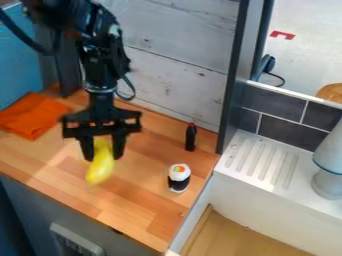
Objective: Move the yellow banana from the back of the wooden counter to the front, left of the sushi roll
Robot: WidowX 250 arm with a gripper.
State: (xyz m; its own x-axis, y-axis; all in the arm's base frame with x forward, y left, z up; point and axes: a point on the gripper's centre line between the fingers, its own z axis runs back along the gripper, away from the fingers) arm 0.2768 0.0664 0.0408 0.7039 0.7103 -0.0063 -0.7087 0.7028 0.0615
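Black gripper (103, 154) over bench (137, 195), pinching yellow banana (100, 167) between two fingers. Banana hangs down, top end in grip. Sushi toy (179, 178), white top and black bottom, stands on wood bench, right of banana in view. Small dark bottle (191, 138) with red top stands behind sushi toy, near wall (180, 62). Orange cloth (30, 117) lies flat at far left. White sink (264, 160) with bumpy lines sits at right, gray cone-like thing (329, 167) on it.
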